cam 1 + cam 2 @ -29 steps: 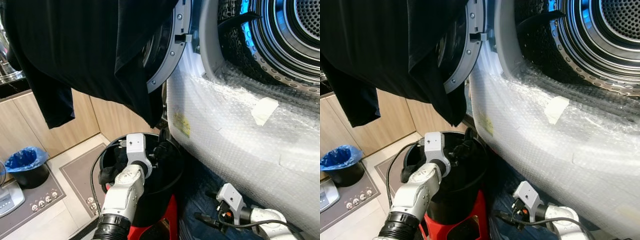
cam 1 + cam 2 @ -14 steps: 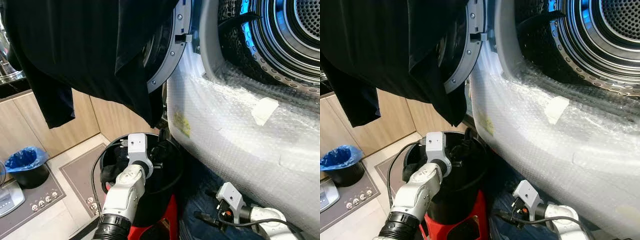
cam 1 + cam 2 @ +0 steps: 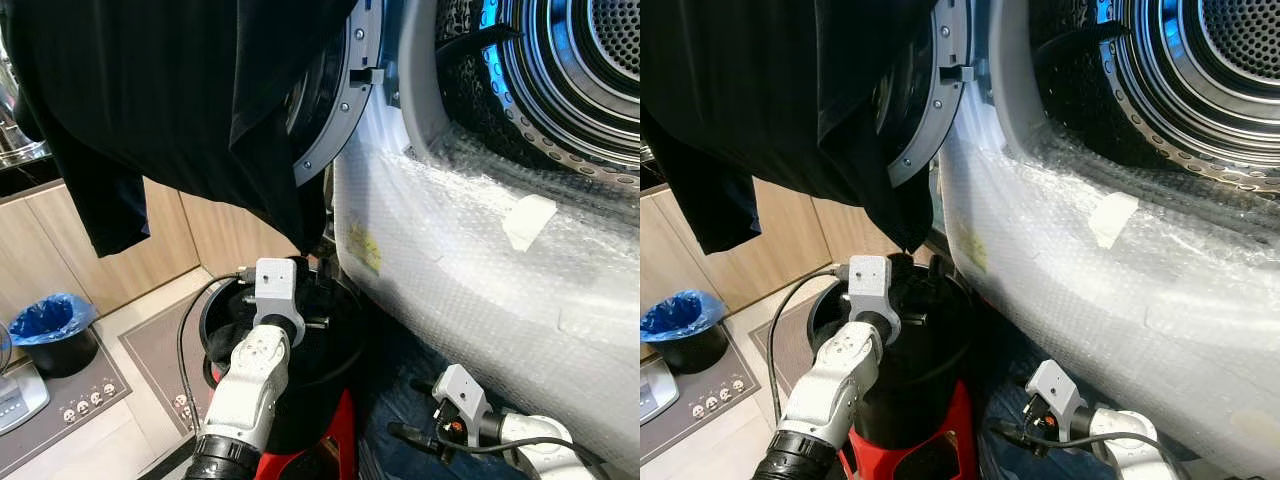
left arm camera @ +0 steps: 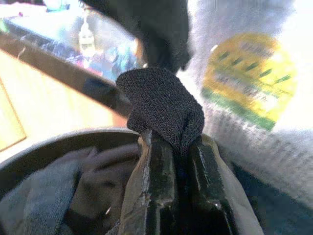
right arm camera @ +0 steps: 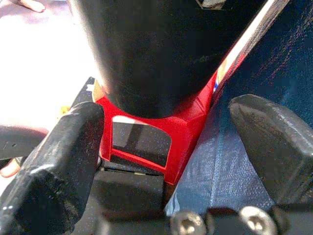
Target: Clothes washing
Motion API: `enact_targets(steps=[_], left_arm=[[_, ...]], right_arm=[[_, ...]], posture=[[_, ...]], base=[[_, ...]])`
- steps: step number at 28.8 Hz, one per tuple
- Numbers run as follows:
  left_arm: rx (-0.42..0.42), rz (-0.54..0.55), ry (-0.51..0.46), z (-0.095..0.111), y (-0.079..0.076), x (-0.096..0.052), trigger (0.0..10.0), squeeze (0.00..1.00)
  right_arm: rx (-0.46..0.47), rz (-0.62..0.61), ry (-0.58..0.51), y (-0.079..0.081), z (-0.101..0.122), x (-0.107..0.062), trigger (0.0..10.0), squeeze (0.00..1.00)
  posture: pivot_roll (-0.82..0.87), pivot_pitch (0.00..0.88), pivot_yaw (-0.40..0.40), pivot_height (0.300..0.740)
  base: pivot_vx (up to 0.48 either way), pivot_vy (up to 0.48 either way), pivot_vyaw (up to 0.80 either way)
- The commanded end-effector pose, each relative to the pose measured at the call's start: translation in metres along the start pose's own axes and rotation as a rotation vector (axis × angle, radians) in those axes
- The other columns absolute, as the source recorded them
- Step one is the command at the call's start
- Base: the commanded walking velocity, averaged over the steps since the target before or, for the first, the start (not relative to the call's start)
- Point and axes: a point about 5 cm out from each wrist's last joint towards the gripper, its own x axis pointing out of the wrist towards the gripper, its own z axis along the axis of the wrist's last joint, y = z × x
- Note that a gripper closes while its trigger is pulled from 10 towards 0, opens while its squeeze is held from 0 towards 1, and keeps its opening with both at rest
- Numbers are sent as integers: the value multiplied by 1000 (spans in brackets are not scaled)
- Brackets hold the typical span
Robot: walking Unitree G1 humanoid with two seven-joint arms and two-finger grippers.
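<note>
Dark knitted cloth (image 4: 164,105) pinched in left pincer (image 4: 171,147), over black bin (image 3: 345,340)

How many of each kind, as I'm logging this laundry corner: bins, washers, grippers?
Bins: 2 (black laundry bucket, blue-lined bin)
Washer: 1
Grippers: 2 (left gripper pinching dark cloth, right gripper open)
Total: 5
</note>
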Motion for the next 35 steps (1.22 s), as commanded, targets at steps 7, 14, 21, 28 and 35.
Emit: enact_targets(steps=[7,14,21,28,35], left_arm=[[65,-154,-194,27,-22,-7,0,0],[72,-249,-280,36,-35,-15,0,0],[70,-275,-302,34,-38,-19,3608,0],[95,-212,-312,34,-33,-20,10000,0],[74,8,-247,27,-1,-17,10000,0]], right_arm=[[-17,2,-15,-3,7,1,10000,0],[-18,5,-14,-2,7,1,10000,0],[-19,8,-12,-1,6,1,10000,0],[-23,10,-7,-2,6,1,10000,0],[-21,7,-5,-3,6,0,10000,0]], posture=[[-24,0,-18,740],[-27,0,-15,740],[-26,0,-18,740],[-22,0,-23,740],[-21,0,-24,740]], base=[[0,0,0],[0,0,0],[0,0,0],[0,0,0],[0,0,0]])
